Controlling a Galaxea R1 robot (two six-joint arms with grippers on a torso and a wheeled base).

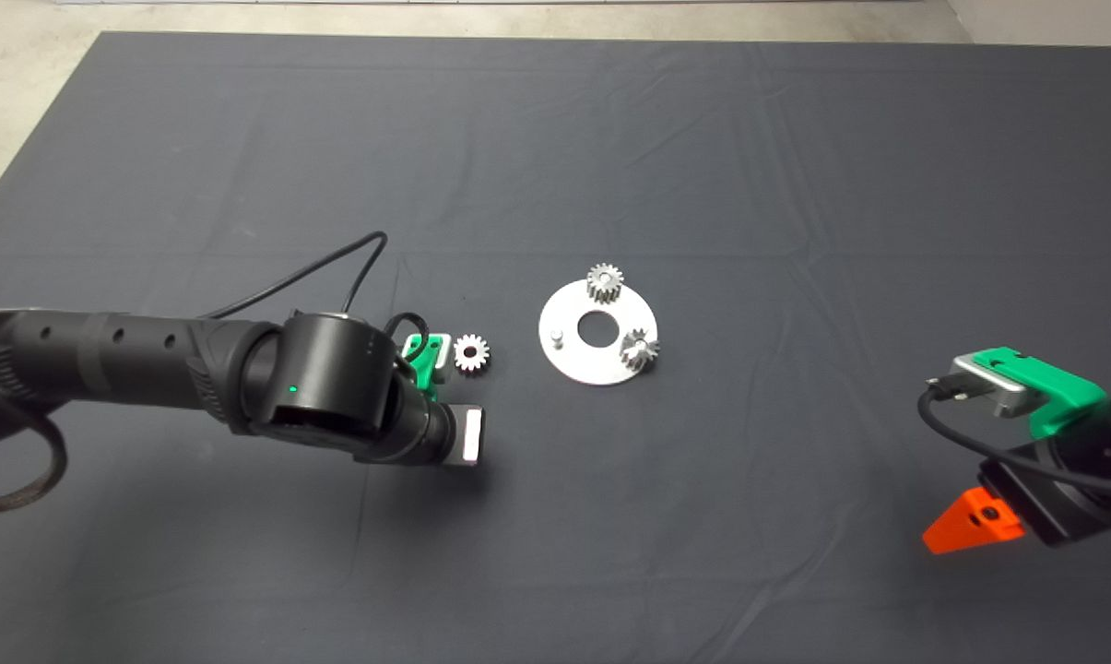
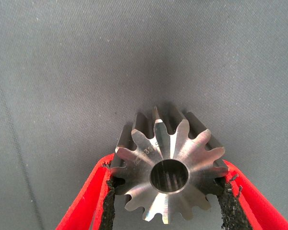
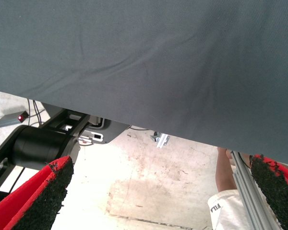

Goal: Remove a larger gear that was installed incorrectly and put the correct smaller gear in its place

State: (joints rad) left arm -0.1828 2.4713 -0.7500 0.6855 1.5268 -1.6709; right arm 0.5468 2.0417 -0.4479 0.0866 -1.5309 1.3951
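Note:
My left gripper (image 2: 167,201) is shut on the larger silver gear (image 2: 169,165), its pads pressing the teeth on both sides; the bore faces the wrist camera. From above, the smaller gear is the same size as the two gears (image 1: 605,281) (image 1: 641,349) standing on the round white plate (image 1: 581,367). It is just left of that plate, on the mat beside the left wrist's camera mount. One peg (image 1: 558,337) on the plate's left side is bare. The larger gear is hidden from above. My right gripper (image 3: 158,201) is parked, open and empty, at the lower right.
The left arm (image 1: 149,360) and its cable (image 1: 315,267) lie across the mat's left half. The right wrist view shows the mat's edge, the floor, the robot base (image 3: 43,143) and a person's leg (image 3: 225,191).

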